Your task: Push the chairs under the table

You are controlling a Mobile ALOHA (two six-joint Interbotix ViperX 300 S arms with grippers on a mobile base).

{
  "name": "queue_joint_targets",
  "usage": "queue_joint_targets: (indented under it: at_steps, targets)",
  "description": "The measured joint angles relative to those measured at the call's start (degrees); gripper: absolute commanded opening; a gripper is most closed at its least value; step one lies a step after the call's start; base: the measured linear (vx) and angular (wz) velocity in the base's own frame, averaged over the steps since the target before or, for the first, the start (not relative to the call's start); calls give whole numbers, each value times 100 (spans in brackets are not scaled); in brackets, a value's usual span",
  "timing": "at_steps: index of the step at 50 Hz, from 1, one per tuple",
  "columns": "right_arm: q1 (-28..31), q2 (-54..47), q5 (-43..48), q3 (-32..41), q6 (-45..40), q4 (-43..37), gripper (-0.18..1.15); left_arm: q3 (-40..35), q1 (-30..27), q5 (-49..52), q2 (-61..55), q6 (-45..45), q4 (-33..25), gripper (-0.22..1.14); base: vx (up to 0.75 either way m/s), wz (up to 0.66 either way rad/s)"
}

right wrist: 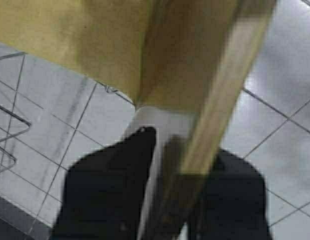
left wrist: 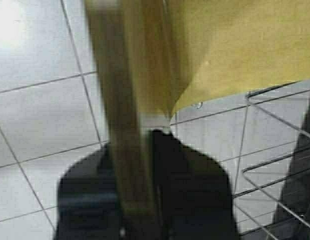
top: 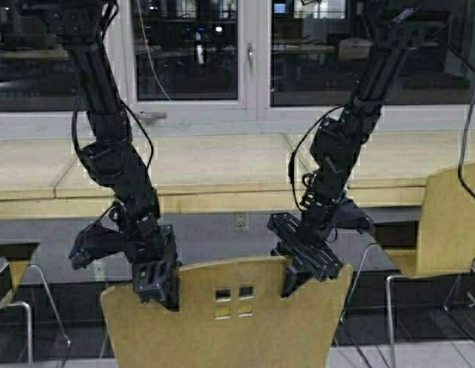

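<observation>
A tan plywood chair with small square cutouts stands right before me, its backrest top at the bottom of the high view. My left gripper is closing on the backrest's top edge near its left corner; in the left wrist view the edge runs between the fingers. My right gripper straddles the top edge near the right corner; in the right wrist view one finger stands off the wood with floor showing between. The long beige table lies beyond the chair.
Another tan chair stands at the right, facing the table. Part of a further chair shows at the left edge. Windows run behind the table. A wall socket sits under it. The floor is pale tile.
</observation>
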State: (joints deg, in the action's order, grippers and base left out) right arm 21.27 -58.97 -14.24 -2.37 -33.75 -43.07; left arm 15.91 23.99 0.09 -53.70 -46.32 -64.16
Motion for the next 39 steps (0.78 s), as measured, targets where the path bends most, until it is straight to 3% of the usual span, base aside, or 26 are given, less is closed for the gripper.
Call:
queue_joint_targets:
  at_steps: [39]
  targets:
    - [35,53,-141,-229,-9,-18,4,114,-105,9,44,0,-35,4,16,4]
